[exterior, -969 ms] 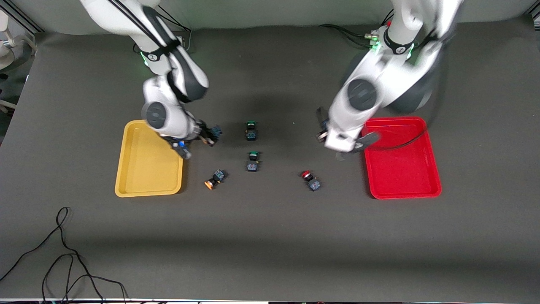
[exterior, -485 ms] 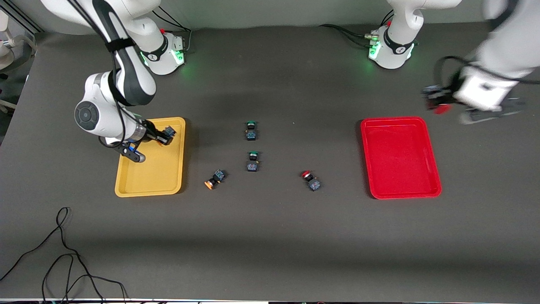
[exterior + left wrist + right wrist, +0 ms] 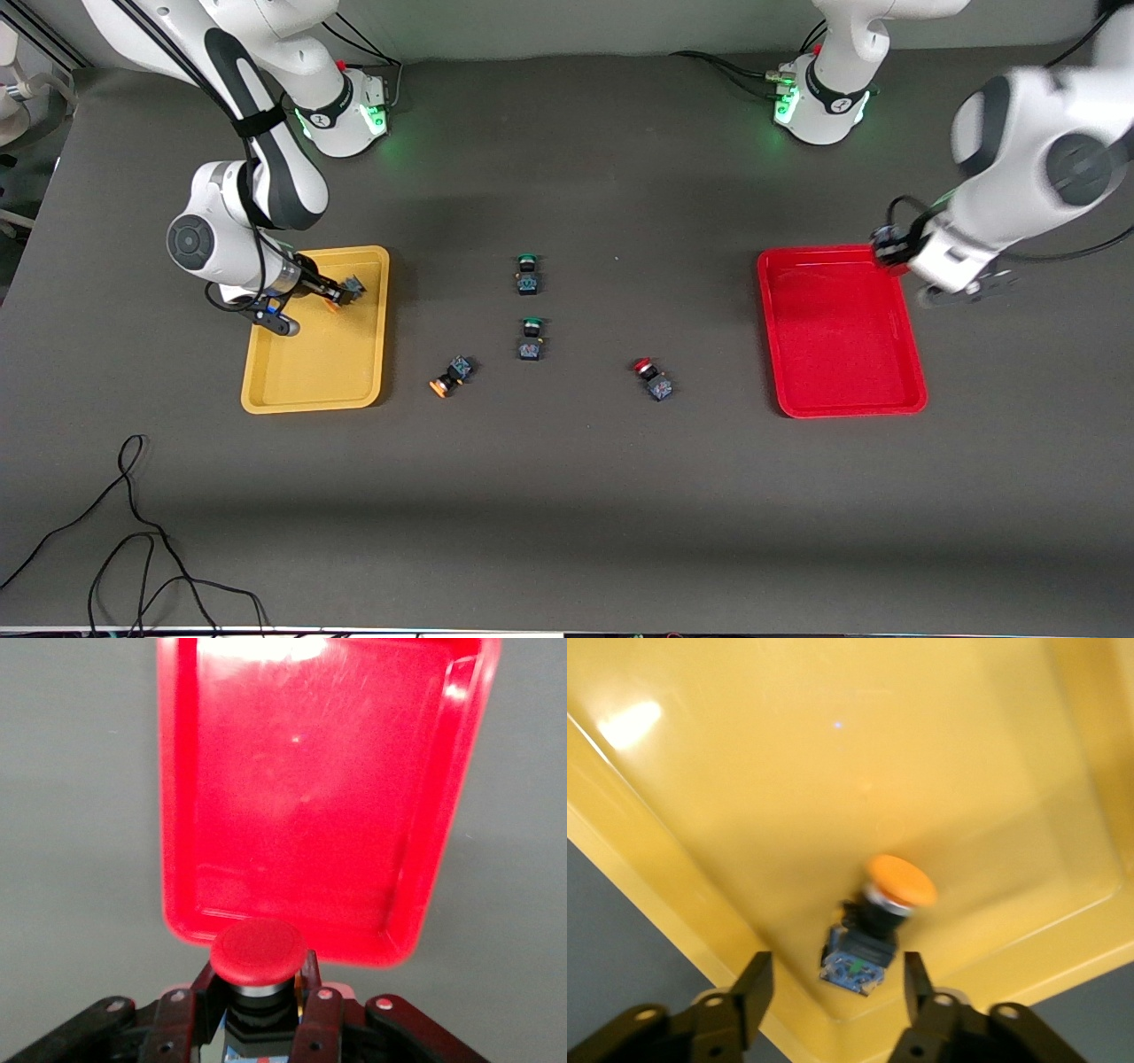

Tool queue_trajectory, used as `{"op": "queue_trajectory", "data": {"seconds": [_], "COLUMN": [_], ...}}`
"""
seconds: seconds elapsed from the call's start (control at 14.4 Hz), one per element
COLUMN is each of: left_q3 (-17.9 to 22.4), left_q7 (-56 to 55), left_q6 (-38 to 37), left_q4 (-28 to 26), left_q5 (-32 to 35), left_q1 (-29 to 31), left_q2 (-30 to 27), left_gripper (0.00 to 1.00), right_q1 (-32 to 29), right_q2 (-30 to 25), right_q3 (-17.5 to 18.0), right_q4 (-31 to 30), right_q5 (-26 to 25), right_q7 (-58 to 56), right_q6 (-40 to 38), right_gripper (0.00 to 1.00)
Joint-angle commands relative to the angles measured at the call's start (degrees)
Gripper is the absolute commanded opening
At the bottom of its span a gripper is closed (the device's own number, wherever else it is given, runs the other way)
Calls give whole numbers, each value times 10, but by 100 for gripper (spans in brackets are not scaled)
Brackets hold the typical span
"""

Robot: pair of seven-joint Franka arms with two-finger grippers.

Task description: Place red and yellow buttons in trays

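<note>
My left gripper (image 3: 889,249) is shut on a red-capped button (image 3: 257,955) and holds it over the rim of the red tray (image 3: 842,354), at the corner nearest the left arm's base. The tray fills the left wrist view (image 3: 310,797). My right gripper (image 3: 338,291) is open low over the yellow tray (image 3: 310,372). An orange-yellow-capped button (image 3: 877,917) lies loose in that tray's corner between the spread fingers. A second yellow button (image 3: 450,376) and a second red button (image 3: 652,378) lie on the mat between the trays.
Two green-capped buttons (image 3: 527,273) (image 3: 531,338) stand on the mat midway between the trays. A black cable (image 3: 133,532) loops on the mat near the front camera, at the right arm's end.
My right gripper has opened over the yellow tray and let go of the yellow button. My left arm has swung back from outside the red tray to its corner, still holding the red button.
</note>
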Motion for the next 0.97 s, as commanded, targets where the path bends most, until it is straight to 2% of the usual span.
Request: {"op": "queue_trajectory", "data": {"seconds": [0.0, 0.14, 0.28, 0.35, 0.48, 0.55, 0.69, 0.76, 0.9], "left_q3": [1, 1, 0, 0, -2, -2, -8, -13, -47], "left_q7": [-12, -15, -15, -15, -15, -12, -12, -13, -60], "left_q6": [82, 169, 243, 263, 256, 234, 117, 33, -130], "left_q4": [-20, -45, -53, -54, -50, -45, 2, 52, 199], "left_q5": [1, -16, -20, -20, -21, -21, -21, -23, -69], "left_q1": [-11, -14, -14, -14, -14, -14, -15, -15, -17], "left_q2": [61, 110, 170, 188, 185, 165, 115, 101, 107], "left_gripper": [6, 6, 8, 17, 99, 100, 100, 100, 100], "right_q1": [10, 11, 11, 10, 11, 11, 12, 11, 11], "right_q2": [-12, 9, 81, 124, 202, 226, 251, 261, 278], "right_q3": [-1, 36, 90, 116, 151, 157, 160, 165, 166], "right_q4": [30, 97, 207, 261, 335, 350, 348, 348, 346], "right_q5": [-2, 0, 0, 1, 1, 1, 9, 22, 27], "right_q7": [1, 56, 171, 231, 305, 318, 321, 322, 322], "right_q6": [-4, -8, -16, -20, -11, 0, 22, 30, 46], "right_gripper": [100, 100, 100, 100, 100, 100, 100, 100, 100]}}
